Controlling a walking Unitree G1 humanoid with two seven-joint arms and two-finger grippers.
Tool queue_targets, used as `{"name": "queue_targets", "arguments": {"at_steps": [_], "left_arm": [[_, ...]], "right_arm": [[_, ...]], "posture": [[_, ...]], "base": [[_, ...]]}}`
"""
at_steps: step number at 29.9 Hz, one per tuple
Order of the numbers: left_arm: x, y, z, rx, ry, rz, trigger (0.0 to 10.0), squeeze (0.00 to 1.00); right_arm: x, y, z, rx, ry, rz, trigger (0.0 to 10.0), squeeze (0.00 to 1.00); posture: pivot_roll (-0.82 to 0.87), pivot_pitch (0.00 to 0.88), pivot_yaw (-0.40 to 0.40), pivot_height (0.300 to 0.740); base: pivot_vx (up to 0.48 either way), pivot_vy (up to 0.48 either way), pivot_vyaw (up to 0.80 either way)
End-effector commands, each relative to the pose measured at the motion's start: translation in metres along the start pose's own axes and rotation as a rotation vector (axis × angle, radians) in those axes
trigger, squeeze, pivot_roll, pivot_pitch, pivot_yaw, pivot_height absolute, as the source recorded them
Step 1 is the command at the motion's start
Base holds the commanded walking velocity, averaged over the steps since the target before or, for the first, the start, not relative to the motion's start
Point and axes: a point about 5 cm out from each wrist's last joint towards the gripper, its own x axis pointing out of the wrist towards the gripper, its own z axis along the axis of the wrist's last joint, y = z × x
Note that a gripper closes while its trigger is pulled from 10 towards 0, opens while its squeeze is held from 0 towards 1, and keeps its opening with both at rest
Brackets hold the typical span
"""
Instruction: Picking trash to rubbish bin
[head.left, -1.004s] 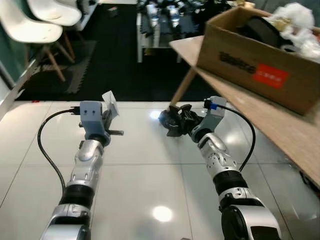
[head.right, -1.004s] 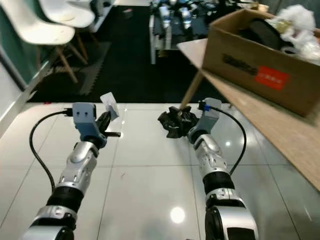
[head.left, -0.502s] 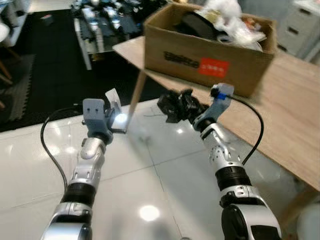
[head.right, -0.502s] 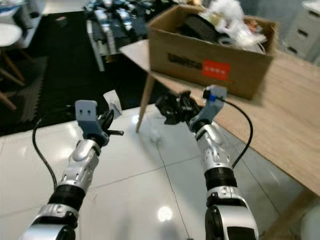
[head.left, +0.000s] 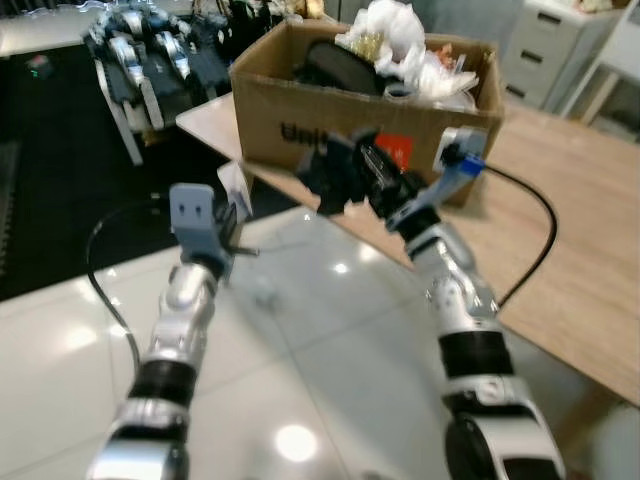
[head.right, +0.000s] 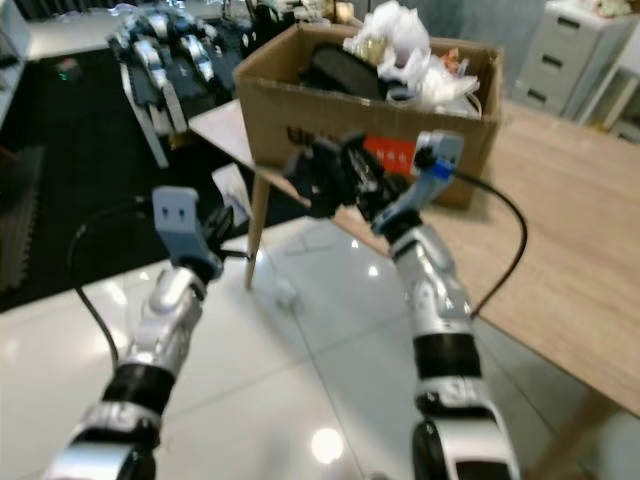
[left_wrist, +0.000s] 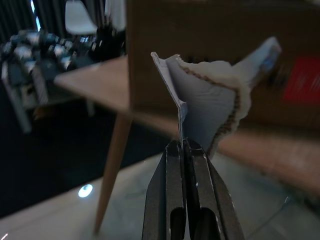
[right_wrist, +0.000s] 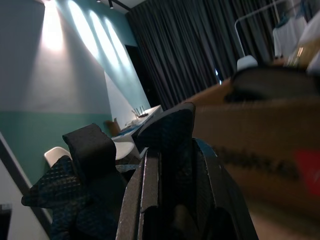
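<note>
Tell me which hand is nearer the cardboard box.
Right. The right hand, gripping black foam, is raised just before the cardboard box; the left hand, pinching paper, is lower and further out.

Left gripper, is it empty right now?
No, the left gripper has its fingers shut on a torn scrap of white paper, which sticks up from between the fingertips.
</note>
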Motion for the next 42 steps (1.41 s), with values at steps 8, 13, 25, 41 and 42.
{"name": "queue_targets", "arguments": {"at_steps": [8,13,25,41,42], "left_arm": [[0.015,0.007,0.045,0.008,-0.139,-0.011,10.0,0.0],[0.019,-0.003,0.059,-0.015,-0.187,-0.049,10.0,0.0],[0.015,-0.019,0.053,-0.062,-0.167,-0.095,10.0,0.0],[0.014,-0.015,0.063,-0.085,-0.201,-0.082,10.0,0.0],[0.014,-0.015,0.064,-0.087,-0.203,-0.082,10.0,0.0]], "right_arm": [[0.004,0.007,0.023,-0.021,-0.055,0.025,10.0,0.0],[0.002,0.005,0.025,-0.03,-0.051,0.004,10.0,0.0],[0.0,0.008,0.016,-0.038,-0.006,-0.004,10.0,0.0],[-0.002,0.033,0.022,0.083,-0.03,0.191,10.0,0.0],[-0.003,0.035,0.023,0.09,-0.029,0.21,10.0,0.0]], "posture": [[0.02,0.073,0.01,0.74],[0.01,0.074,0.014,0.74],[0.01,0.079,0.011,0.74],[0.02,0.081,0.005,0.74],[0.02,0.081,0.005,0.74]], "base": [[0.273,0.0,0.0],[0.284,0.0,0.0],[0.402,0.0,0.0],[0.294,0.0,0.0],[0.0,0.0,0.0]]}}
